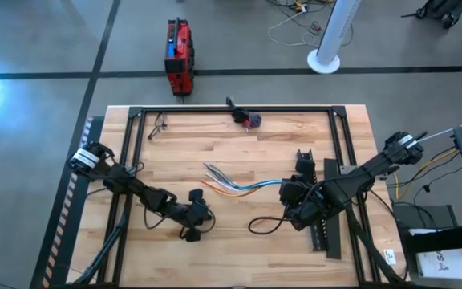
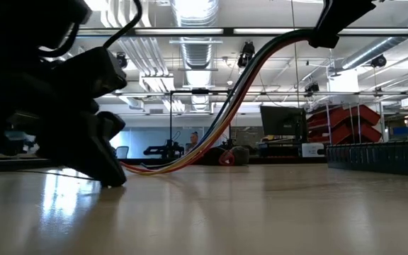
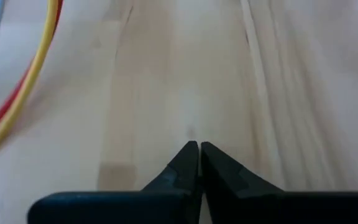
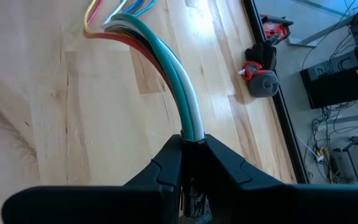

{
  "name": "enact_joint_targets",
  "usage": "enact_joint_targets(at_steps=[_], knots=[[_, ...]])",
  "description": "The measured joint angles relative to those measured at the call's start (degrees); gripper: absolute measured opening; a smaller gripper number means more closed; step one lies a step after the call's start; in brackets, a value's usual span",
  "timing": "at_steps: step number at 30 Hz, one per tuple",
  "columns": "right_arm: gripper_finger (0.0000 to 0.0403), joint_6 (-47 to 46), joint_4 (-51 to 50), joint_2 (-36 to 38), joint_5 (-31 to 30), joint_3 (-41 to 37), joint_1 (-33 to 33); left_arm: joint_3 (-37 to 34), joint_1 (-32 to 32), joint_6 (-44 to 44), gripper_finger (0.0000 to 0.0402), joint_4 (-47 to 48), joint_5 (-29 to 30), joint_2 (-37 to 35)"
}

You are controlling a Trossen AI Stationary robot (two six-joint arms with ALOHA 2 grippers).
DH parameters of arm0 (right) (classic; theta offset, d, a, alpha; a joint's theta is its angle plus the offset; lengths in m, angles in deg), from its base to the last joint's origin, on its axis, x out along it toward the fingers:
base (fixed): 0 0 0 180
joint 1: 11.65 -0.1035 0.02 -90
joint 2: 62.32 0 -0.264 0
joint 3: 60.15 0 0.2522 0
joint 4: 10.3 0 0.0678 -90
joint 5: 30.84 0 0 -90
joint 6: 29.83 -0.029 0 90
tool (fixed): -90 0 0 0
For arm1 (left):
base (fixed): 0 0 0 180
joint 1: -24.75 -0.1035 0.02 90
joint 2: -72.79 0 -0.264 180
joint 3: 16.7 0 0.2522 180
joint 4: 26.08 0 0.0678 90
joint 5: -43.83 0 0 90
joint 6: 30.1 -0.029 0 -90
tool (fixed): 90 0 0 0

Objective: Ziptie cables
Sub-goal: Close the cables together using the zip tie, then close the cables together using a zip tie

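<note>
Hiding inside the clamped right gripper [image 4: 191, 146], one end of the multicoloured thin cables [image 1: 235, 185] is held; bundle runs left across table. Left gripper [image 3: 199, 149] is shut, empty.

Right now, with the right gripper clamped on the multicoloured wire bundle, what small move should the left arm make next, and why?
Probably reopen the left gripper: its fingers are shut on nothing above bare wooden table, beside the loose end of the multicoloured cables, which the right gripper holds raised.

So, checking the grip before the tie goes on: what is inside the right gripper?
The right gripper is shut on the cables, a bundle rising between its fingers. The cable ends inside are covered.
</note>
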Motion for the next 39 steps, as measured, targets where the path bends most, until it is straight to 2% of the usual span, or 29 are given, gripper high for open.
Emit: enact_joint_targets(at_steps=[9,14,17,21,25,28,33,36,39], knots=[[0.0032,0.1,0.4,0.0,-1.9,0.0,0.2,9.5,-5.5,-11.9,0.0001,-0.3,1.8,1.5],[0.0032,0.0,0.4,0.0,-2.8,-0.1,0.5,17.7,-8.9,-16.9,0.0001,1.5,1.1,5.9],[0.0032,0.1,0.4,0.0,-2.7,-0.2,0.5,23.6,-9.4,-17.8,0.0000,11.6,0.3,6.9],[0.0032,0.4,0.3,0.0,-2.4,-0.4,0.5,30.3,-9.3,-14.6,0.0000,31.8,0.1,6.4],[0.0032,0.2,0.4,0.0,-2.4,-0.9,0.5,33.8,-7.9,-4.9,0.0000,49.9,0.1,4.1],[0.0032,-0.7,0.4,0.0,-2.7,-1.7,0.5,34.0,-6.6,5.3,0.0008,58.7,-0.2,2.7],[0.0032,-1.4,2.7,0.0,-3.0,-2.9,0.5,30.5,-4.2,15.7,0.0058,56.5,0.1,1.4],[0.0032,-1.1,4.1,0.0,-3.2,-3.1,0.5,27.3,-3.3,20.1,0.0102,49.3,1.0,1.4],[0.0032,-1.1,4.7,0.0,-3.2,-3.1,0.5,23.2,-3.1,20.9,0.0140,39.5,1.3,1.4]])
